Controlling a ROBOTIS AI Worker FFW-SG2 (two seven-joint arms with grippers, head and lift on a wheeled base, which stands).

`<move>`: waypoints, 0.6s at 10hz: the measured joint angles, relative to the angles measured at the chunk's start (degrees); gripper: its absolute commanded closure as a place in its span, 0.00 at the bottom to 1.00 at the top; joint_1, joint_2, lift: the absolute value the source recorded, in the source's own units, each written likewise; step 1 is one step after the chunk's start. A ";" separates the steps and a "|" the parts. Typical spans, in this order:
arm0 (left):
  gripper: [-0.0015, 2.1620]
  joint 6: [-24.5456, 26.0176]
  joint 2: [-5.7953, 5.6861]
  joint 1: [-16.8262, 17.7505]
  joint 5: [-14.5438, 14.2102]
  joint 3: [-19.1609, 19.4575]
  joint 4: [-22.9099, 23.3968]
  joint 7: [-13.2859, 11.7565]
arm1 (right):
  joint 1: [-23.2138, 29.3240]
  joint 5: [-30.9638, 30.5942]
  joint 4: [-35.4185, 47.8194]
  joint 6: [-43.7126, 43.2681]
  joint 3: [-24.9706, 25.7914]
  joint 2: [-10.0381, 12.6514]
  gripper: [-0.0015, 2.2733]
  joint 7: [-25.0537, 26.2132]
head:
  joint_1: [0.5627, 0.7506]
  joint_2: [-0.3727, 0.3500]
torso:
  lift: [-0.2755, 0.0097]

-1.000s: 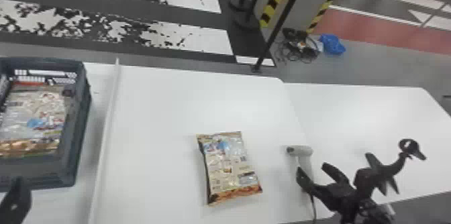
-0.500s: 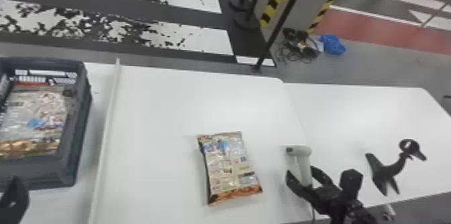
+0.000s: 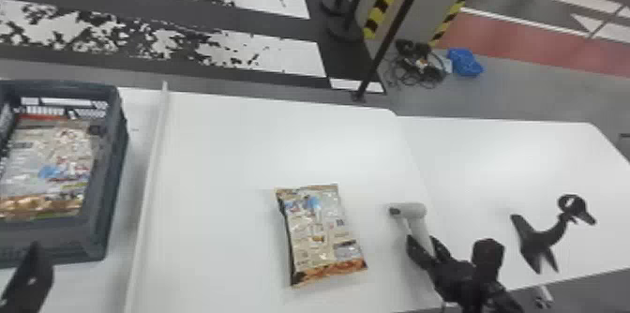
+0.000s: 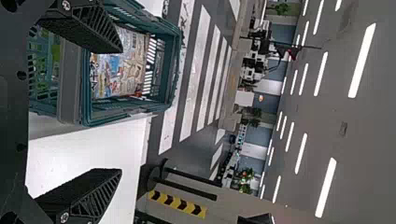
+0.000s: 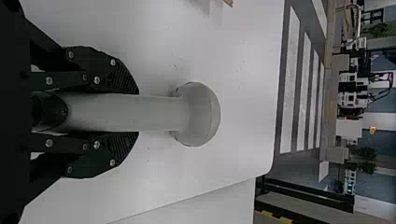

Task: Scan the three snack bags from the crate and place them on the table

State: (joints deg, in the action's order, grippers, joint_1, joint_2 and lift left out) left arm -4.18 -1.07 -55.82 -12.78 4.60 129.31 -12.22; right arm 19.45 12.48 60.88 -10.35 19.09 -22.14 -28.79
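Head view | left gripper (image 3: 32, 277) 8 o'clock, jaws apart | right gripper (image 3: 421, 242) 4:30, jaws gripping handheld scanner (image 3: 415, 212) | snack bag (image 3: 321, 237) 6 o'clock, on table (image 3: 225, 171) | crate (image 3: 101, 223) 9 o'clock, another bag (image 3: 51, 167) inside

You've moved your right gripper (image 3: 421, 238) leftward since a second ago, toward the snack bag (image 3: 323, 237). Its jaws stood wider apart then; now they've closed on the scanner (image 3: 412, 210) by its handle. The scanner has shifted slightly toward the bag, and your left gripper (image 3: 33, 273) has edged a little right.
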 measured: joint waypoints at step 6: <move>0.04 -0.32 -0.52 2.74 5.79 -6.00 -1.31 4.95 | 17.87 9.29 32.51 9.39 7.49 9.80 0.98 2.43 | 0.70 0.03 | 0.84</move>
State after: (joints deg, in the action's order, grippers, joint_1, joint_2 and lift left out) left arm -4.50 -1.59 -53.09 -7.00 -1.39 128.00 -7.27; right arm 37.32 21.77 93.38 -0.96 26.58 -12.35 -26.36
